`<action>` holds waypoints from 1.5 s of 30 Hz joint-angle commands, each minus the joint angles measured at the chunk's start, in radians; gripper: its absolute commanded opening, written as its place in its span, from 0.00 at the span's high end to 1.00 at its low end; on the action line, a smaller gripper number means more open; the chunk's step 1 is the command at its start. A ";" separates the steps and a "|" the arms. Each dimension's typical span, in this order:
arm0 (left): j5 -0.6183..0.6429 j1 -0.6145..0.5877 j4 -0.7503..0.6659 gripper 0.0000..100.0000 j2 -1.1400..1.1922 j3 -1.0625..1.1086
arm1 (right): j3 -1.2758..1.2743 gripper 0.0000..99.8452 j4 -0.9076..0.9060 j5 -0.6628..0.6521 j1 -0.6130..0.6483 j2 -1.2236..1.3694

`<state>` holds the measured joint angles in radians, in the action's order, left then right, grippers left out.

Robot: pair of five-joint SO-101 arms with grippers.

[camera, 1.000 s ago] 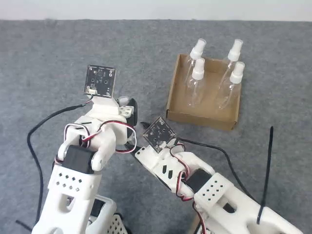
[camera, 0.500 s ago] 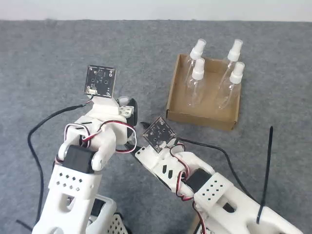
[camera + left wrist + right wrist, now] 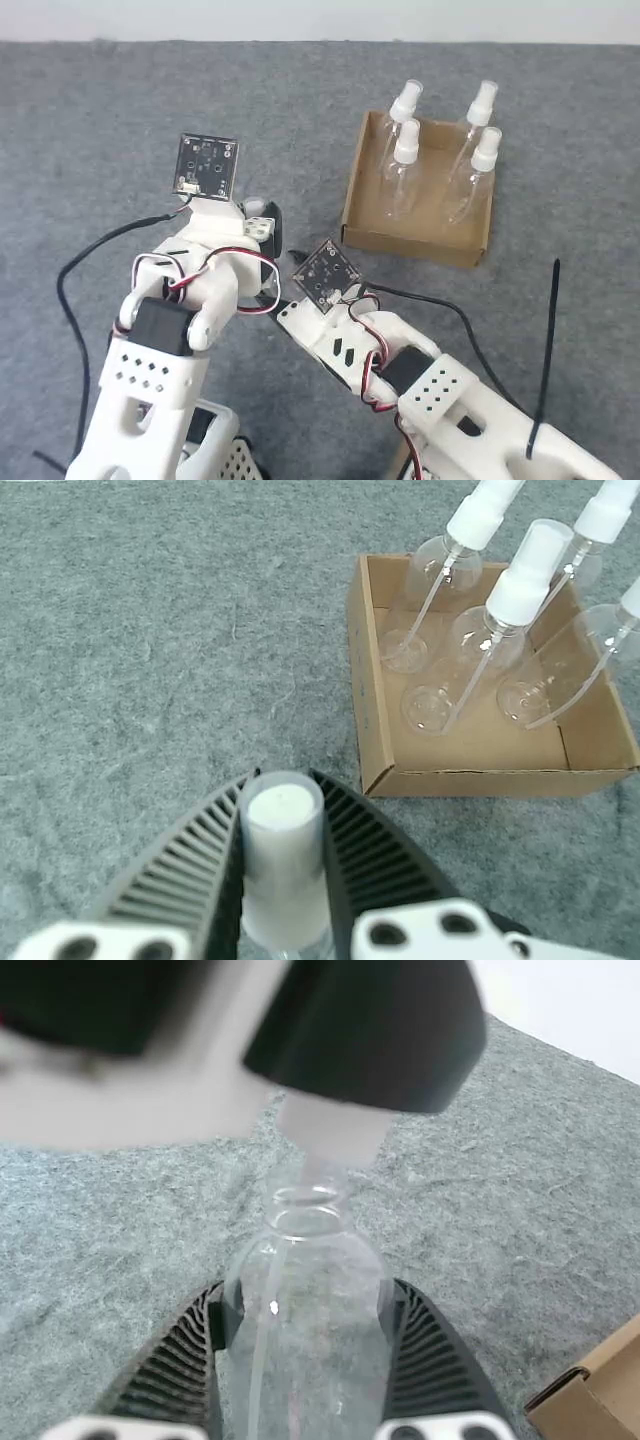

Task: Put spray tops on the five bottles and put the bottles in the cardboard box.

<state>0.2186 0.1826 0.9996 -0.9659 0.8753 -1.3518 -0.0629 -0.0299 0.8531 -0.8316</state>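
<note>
Left gripper (image 3: pixel 281 782) clamps the spray top (image 3: pixel 284 825) just above the bottle (image 3: pixel 305 1295).

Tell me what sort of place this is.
Probably a robotics lab bench set up for a bottling trial: a white left arm and right arm over a grey felt-covered table, beside a cardboard box holding four spray bottles.

Open counter (image 3: pixel 90 110) from 9 to 12 o'clock. At 2 o'clock, cardboard box (image 3: pixel 415 245) packed with four bottles (image 3: pixel 400 180), free strip only along its 6 o'clock wall. Centre crowded: left end effector (image 3: pixel 283 780) with spray top (image 3: pixel 283 820) just above the uncapped bottle (image 3: pixel 300 1260) in right end effector (image 3: pixel 305 1300).
</note>
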 commanded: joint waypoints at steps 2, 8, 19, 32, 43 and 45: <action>-0.017 -0.002 -0.012 0.99 -0.012 -0.013 | 0.011 0.99 -0.004 0.014 -0.002 -0.001; -0.017 0.000 -0.014 0.99 -0.012 -0.025 | 0.009 0.99 0.004 0.072 -0.002 -0.001; -0.018 0.000 -0.006 0.99 -0.014 -0.056 | 0.006 0.99 0.059 0.123 -0.002 -0.001; -0.017 -0.008 -0.006 0.99 -0.014 -0.059 | 0.006 0.99 0.071 0.123 -0.002 -0.001; -0.018 -0.008 0.011 0.99 -0.229 0.007 | -0.021 0.99 0.163 0.121 0.002 -0.001; -0.021 -0.008 0.008 0.99 -0.229 0.015 | -0.021 0.99 0.163 0.121 0.002 -0.001</action>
<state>0.2125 0.1826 0.9996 -1.1623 0.8938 -1.3794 0.0752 0.0790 0.8546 -0.8316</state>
